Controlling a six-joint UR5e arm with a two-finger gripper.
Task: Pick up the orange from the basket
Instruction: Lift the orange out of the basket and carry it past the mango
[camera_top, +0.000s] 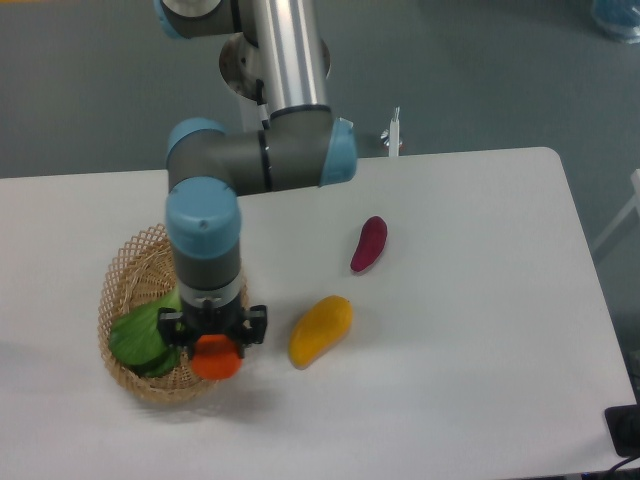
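Hand (215, 345) clamped on orange (217, 357) — over basket (125, 290) right rim; green vegetable (143, 336) inside.

Arm: 1 UR5e, silver upper tube descending from the top edge of the view, grey elbow link with blue end caps lying horizontally above the rear-left part of the table. Wrist: grey-and-blue segment pointing straight down near the table's front-left area. Gripper (216, 345): 2-finger, black, aimed downward, fingers closed against the sides of the orange (217, 357), which shows just beneath the wrist; fingertips mostly hidden by the wrist body.
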